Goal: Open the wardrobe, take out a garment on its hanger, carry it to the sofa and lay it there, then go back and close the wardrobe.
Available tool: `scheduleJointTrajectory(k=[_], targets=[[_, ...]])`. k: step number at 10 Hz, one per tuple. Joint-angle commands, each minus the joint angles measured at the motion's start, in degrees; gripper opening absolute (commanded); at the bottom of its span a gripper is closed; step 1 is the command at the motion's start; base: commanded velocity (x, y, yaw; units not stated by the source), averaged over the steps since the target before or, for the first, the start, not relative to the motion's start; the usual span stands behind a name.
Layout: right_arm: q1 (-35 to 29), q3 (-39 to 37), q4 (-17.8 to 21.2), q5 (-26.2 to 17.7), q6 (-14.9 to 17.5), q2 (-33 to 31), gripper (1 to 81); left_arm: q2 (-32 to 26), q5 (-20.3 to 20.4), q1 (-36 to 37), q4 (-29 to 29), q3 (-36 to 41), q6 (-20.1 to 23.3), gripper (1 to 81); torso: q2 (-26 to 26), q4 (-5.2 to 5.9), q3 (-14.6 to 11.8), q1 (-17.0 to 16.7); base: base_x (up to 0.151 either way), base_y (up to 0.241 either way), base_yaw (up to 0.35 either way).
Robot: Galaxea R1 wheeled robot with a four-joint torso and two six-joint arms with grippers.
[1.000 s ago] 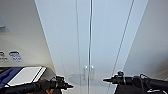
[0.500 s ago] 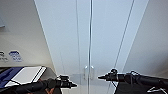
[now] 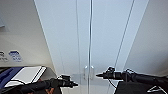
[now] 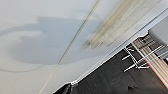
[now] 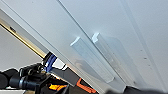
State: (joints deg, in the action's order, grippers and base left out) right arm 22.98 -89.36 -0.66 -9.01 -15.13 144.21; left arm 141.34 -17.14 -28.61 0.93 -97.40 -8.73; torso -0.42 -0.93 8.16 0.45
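Wardrobe doors are both closed in my head view, the two handles side by side at the centre seam. My left gripper sits low, just short of the left door; my right gripper points at the right handle, just beside it. Left wrist view gives me a door panel and dark floor. Right wrist view has both handles close. I cannot tell either gripper's finger state. I judge the opening step barely begun; next calls for closing on a handle.

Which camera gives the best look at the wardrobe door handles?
The right wrist view: both handles show large, side by side at the seam. The head view shows them small between the grippers; the left wrist view catches them blurred, at a slant.
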Motion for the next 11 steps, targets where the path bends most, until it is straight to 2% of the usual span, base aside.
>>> scheduleJointTrajectory(k=[1, 5, 11], targets=[[-11.4, -5.4, -0.9, -0.6, -1.8, 3.2, 81.1, 0.2, -1.2, 9.0, 0.2, -0.9, 0.2, 81.1, 0.0, 0.00, 0.0, 0.0, 0.000, 0.000, 0.000], [-12.1, -12.9, -0.8, -1.1, -4.4, 7.3, 81.1, 1.8, -1.4, 11.0, 0.1, -3.1, 0.2, 81.1, 0.0, 0.00, 0.0, 0.0, 0.000, 0.000, 0.000], [-14.0, -14.4, -0.9, -2.9, -5.6, 11.8, 81.1, 4.0, -1.4, 11.4, 0.0, -4.8, 0.2, 81.1, 0.0, 0.00, 0.0, 0.0, 0.000, 0.000, 0.000]])
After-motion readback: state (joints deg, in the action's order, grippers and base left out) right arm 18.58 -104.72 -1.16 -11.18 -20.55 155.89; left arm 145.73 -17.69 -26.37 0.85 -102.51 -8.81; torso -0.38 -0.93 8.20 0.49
